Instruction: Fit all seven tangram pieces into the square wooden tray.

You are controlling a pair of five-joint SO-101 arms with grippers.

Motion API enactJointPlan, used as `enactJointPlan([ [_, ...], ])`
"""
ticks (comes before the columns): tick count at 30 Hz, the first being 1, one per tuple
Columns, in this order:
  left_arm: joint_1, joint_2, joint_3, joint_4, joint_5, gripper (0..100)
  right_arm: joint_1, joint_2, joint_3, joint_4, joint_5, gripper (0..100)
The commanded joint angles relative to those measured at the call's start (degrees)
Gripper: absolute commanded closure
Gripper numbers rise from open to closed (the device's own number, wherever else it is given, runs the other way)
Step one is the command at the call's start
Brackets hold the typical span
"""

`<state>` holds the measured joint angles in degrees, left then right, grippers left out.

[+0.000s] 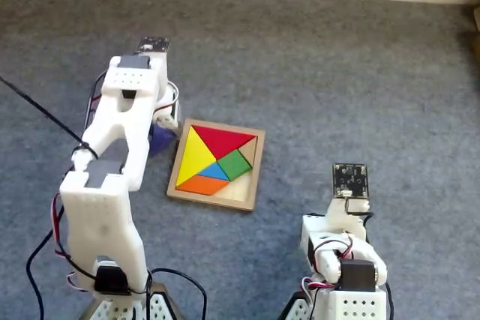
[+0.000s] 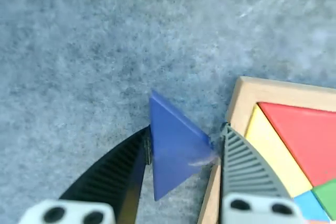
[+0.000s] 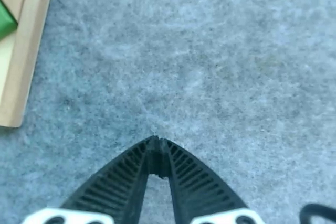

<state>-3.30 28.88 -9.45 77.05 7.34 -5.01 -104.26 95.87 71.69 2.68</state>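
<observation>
Five coloured pieces lie in the square wooden tray [image 1: 214, 198]: a large yellow triangle [image 1: 193, 157] on its left, a large red triangle [image 1: 223, 142] along the top, a green square [image 1: 235, 163] at the middle, a small light-blue triangle [image 1: 213, 171] to the left of it, and an orange piece [image 1: 201, 183] in the near left corner. Bare wood [image 1: 244, 185] shows along the tray's right side and near right corner. The tray rests slightly turned on a grey carpet [image 1: 337, 73].

In the high view the left arm [image 1: 120, 148] stretches forward, and its gripper [image 1: 161, 136] sits just beside the tray's left rim. The left wrist view shows the left gripper [image 2: 185, 139] with its jaws clamped on a dark blue triangle [image 2: 176, 153], one finger against the flat side and the other at the opposite corner. That triangle is outside the tray, right beside the rim [image 2: 239, 103], with one point aimed away from the gripper; whether it touches the carpet, I cannot tell. The yellow [image 2: 270, 145] and red [image 2: 304, 135] triangles show past the rim.

The right arm [image 1: 345, 252] is folded back near its base, well apart from the tray's near right corner. The right gripper [image 3: 157, 145] has its jaws together, holding nothing, over bare carpet, with the tray's rim [image 3: 21, 61] and a sliver of the green square [image 3: 5, 22] off to one side.
</observation>
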Motion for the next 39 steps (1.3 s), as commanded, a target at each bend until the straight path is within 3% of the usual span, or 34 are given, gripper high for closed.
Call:
enactJointPlan([
  [1,3.03,-8.75,4.26,-3.34,-0.62,84,0.66,-1.27,7.52,0.31,-0.26,99.4],
  [14,16.48,-27.47,27.38,-15.38,-11.69,84,0.57,-1.27,7.52,0.31,-0.26,99.4],
  [39,31.69,-27.56,34.33,-19.43,-12.66,84,0.22,-1.27,7.52,0.31,-0.26,99.4],
])
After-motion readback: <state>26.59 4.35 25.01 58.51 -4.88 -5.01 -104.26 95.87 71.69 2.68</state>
